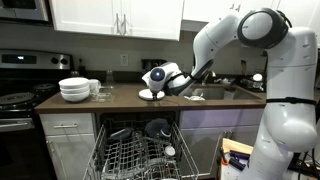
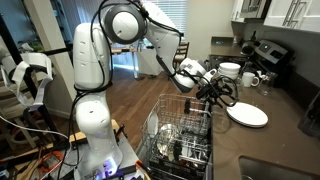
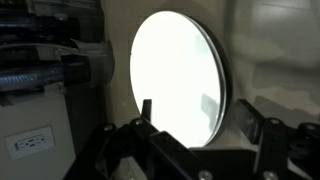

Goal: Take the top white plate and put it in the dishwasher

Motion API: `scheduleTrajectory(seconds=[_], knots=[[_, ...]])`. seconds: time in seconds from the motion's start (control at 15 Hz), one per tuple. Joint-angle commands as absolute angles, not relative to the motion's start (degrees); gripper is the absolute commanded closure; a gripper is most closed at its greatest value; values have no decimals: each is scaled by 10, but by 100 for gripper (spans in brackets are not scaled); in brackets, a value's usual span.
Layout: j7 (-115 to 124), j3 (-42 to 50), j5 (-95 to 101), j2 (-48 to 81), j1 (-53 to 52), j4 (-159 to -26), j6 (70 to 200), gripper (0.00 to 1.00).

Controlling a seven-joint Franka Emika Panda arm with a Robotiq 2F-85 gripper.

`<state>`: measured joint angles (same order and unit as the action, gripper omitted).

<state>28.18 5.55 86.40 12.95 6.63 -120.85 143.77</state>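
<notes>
The top white plate (image 1: 150,95) lies flat on the dark counter, apart from the bowl stack, and also shows in an exterior view (image 2: 247,115). My gripper (image 1: 158,78) hovers just over it, angled down toward its near rim (image 2: 215,92). In the wrist view the plate (image 3: 180,70) fills the middle as a bright oval. The gripper (image 3: 200,120) is open: one fingertip (image 3: 146,110) stands in front of the plate's face and the other is past its edge. The dishwasher (image 1: 128,152) is open below the counter with its grey wire rack (image 2: 172,128) pulled out.
Stacked white bowls (image 1: 75,90) and a mug (image 1: 97,87) sit on the counter toward the stove (image 1: 20,100). The same bowls (image 2: 230,70) and mug (image 2: 250,78) stand behind the plate. Dark and white dishes sit in the rack. A wall outlet (image 3: 30,142) is nearby.
</notes>
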Motion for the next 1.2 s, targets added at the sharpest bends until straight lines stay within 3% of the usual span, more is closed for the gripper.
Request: scheduleTrajectory(seconds=[0.0, 0.67, 0.8, 0.87, 0.93, 1.0, 1.13], knots=[[276, 56, 881, 124, 69, -1215, 1461, 4], [280, 60, 923, 154, 73, -1200, 1468, 1], [280, 60, 930, 156, 74, -1199, 1467, 5], [279, 60, 931, 156, 75, -1199, 1467, 18], [279, 60, 933, 156, 75, -1199, 1467, 13], [279, 60, 936, 155, 75, -1199, 1468, 29], [279, 60, 938, 155, 76, -1198, 1467, 22]])
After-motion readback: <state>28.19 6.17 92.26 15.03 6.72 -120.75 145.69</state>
